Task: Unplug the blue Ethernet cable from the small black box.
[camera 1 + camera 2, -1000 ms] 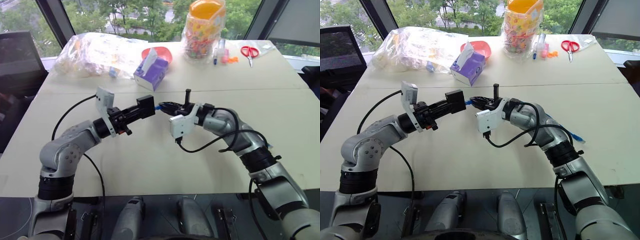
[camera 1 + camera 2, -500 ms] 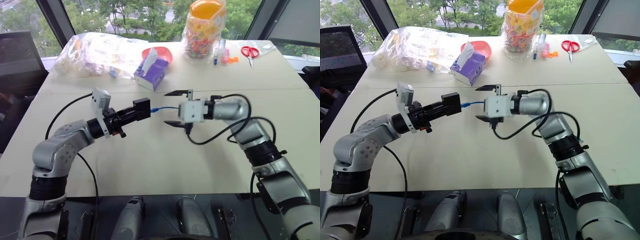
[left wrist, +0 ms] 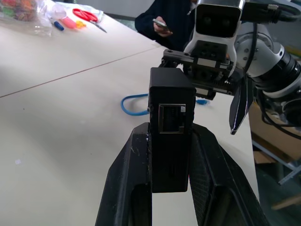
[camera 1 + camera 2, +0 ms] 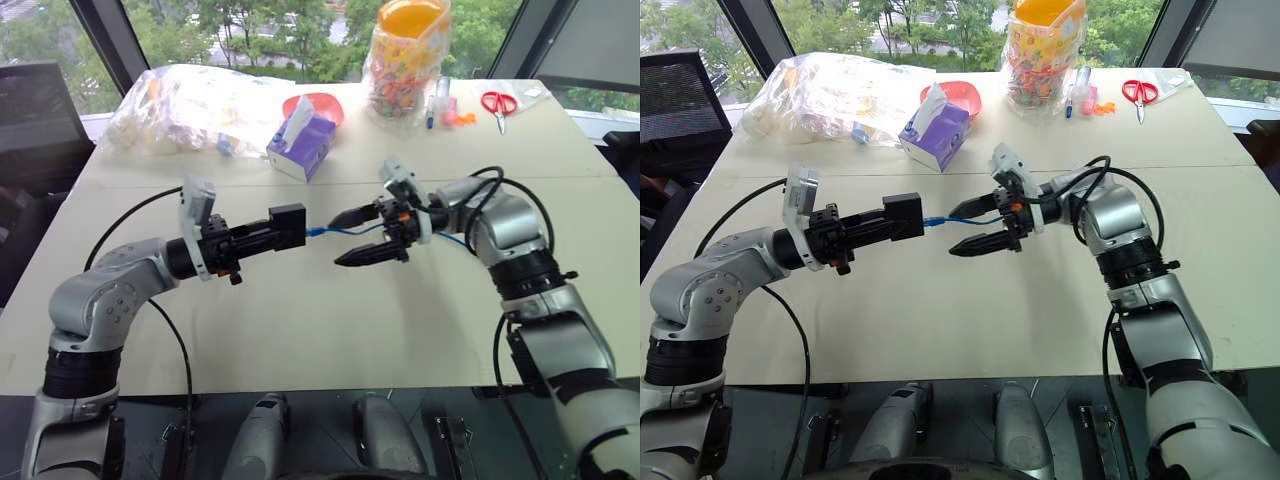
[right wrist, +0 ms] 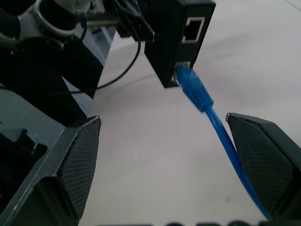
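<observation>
Still plugged, blue Ethernet cable point(image 5: 200, 94) between wide right gripper point(image 4: 362, 236), left gripper point(image 3: 169, 155) clamping small black box point(image 3: 171, 122)

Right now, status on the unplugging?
Left gripper shut on small matte black box. Right gripper open around bright-blue Ethernet cable, not gripping. Plug seated in box. Nothing in the way.

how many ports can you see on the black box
3. On the small black box held by the left gripper, two ports are empty and the blue Ethernet cable is plugged into the third. One empty port is on the face opposite the cable.
</observation>
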